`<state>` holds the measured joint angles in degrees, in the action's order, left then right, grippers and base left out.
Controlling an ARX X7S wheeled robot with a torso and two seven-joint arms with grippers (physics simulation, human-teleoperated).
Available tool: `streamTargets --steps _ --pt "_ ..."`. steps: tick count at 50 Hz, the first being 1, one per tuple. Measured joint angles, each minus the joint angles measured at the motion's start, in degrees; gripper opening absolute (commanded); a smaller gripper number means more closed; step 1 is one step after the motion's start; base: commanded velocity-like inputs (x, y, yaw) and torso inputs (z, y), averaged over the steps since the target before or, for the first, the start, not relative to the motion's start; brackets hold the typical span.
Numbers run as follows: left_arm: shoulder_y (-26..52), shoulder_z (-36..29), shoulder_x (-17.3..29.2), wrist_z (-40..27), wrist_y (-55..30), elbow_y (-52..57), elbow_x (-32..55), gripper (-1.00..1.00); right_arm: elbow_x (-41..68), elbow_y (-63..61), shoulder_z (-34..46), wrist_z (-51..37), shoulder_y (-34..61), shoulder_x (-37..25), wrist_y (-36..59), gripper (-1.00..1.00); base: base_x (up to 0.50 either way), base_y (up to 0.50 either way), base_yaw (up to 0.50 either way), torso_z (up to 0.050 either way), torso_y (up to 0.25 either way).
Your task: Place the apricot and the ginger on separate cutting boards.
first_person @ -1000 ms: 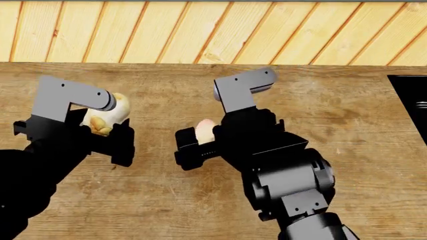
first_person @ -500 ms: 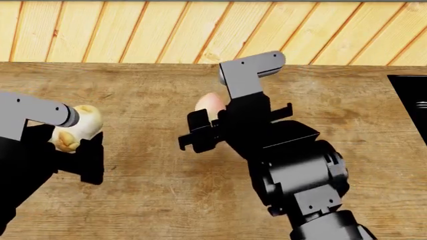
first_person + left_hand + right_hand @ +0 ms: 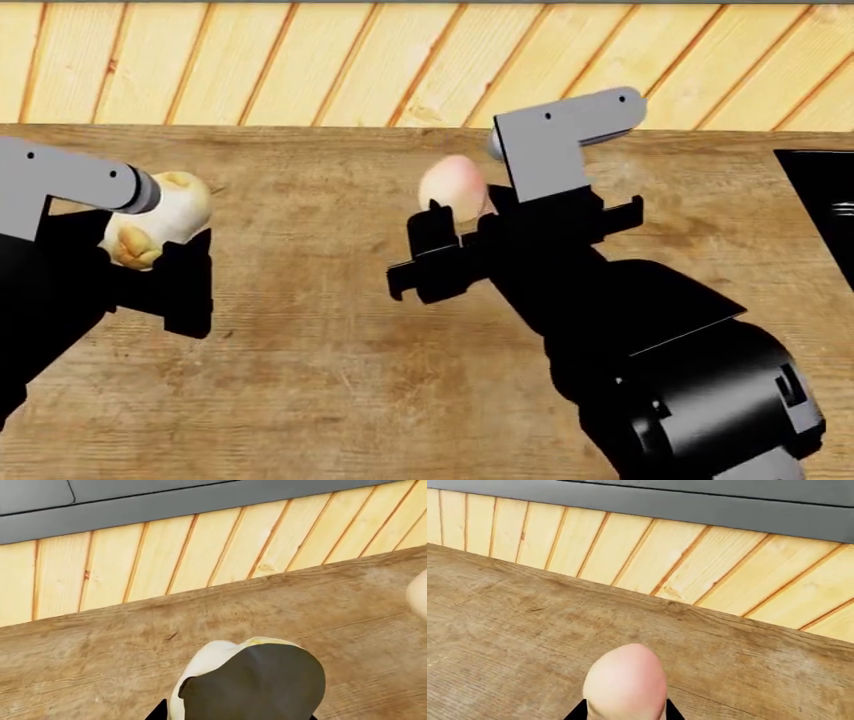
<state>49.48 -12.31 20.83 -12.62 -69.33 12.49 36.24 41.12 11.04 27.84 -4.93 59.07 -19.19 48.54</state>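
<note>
In the head view my left gripper (image 3: 150,250) is shut on the ginger (image 3: 160,225), a lumpy cream root with tan knobs, held above the left part of the wooden counter (image 3: 307,330). The left wrist view shows the ginger (image 3: 200,672) between the jaws of the left gripper (image 3: 237,715), partly hidden by a grey finger pad. My right gripper (image 3: 447,228) is shut on the apricot (image 3: 451,188), a smooth cream fruit with a pink blush, raised over the counter's middle. The apricot (image 3: 626,682) fills the jaws of the right gripper (image 3: 626,715) in the right wrist view. The cutting boards are out of view.
A black flat object (image 3: 817,200) lies on the counter at the right edge of the head view. A light plank wall (image 3: 400,60) runs along the back of the counter, with a grey band (image 3: 694,505) above it.
Both grippers have risen with their loads. The right one carried the apricot up and to the right, towards the wall. The left one moved left with the ginger, then slightly upward.
</note>
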Motion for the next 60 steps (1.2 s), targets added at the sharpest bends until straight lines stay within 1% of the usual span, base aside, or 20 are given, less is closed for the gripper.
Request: streamTargets --steps 11,32,47,60 --pt "0.19 -0.56 0.10 0.31 0.72 -0.19 0.16 -1.00 1.77 -5.01 -1.23 -1.80 -1.85 -1.99 1.85 -1.00 -0.37 0.00 0.00 0.000 0.000" --pt "0.14 -1.49 0.52 0.49 1.41 -0.05 0.50 -1.00 2.97 -7.94 -2.28 -3.07 -3.51 -3.29 2.09 -1.00 -0.38 0.00 0.00 0.000 0.000" --pt "0.07 -2.34 0.45 0.34 2.12 -0.26 0.44 -1.00 2.02 -9.02 -3.07 -2.77 -5.37 -3.96 -2.16 -1.00 -0.01 0.00 0.00 0.000 0.000" --pt "-0.07 -2.55 0.59 0.21 2.55 -0.32 0.58 -1.00 2.26 -10.22 -3.30 -3.13 -6.21 -4.41 -2.64 -1.00 -0.07 0.00 0.00 0.000 0.000"
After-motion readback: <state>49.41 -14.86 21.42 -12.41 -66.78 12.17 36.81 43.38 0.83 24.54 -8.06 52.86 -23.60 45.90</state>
